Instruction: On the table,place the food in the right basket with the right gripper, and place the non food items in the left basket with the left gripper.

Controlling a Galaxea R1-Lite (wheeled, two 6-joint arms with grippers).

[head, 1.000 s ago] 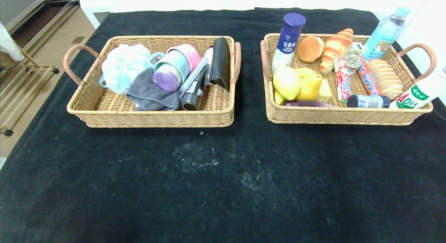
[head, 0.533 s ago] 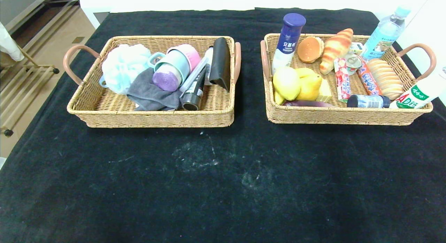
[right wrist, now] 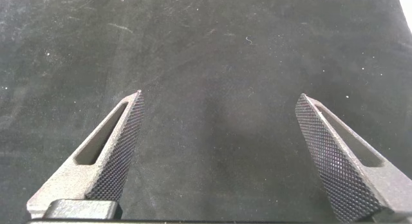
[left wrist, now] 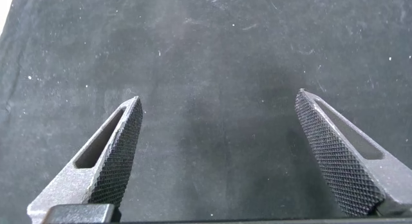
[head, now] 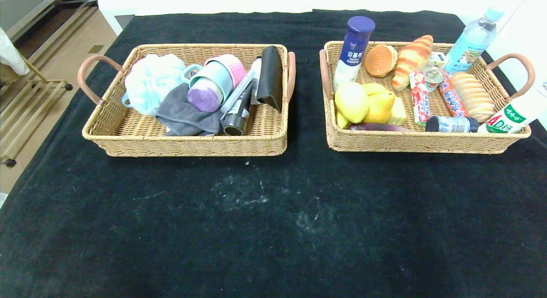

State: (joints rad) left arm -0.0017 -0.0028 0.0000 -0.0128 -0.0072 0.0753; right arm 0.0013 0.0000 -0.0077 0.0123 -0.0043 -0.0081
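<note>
In the head view the left basket [head: 183,145] holds the non food items: a black squeeze tube [head: 238,113] and a clear narrow case [head: 237,92] lying among other things. The food lies in the right basket [head: 427,143]: a yellow lemon [head: 351,102], a white bottle with a dark-blue cap [head: 354,50], a burger bun [head: 380,60] and a green-and-red snack pack [head: 419,99]. Neither arm shows in the head view. Each wrist view shows only bare black cloth of the table [head: 273,212]. My left gripper [left wrist: 218,95] and right gripper [right wrist: 220,94] are both open and hold nothing.
The left basket also has a pale blue bath puff [head: 151,82], a grey cloth [head: 183,112], mugs [head: 218,80] and a black wallet [head: 270,78]. A croissant [head: 412,58], a water bottle [head: 472,39] and a milk bottle [head: 515,114] sit in the right one.
</note>
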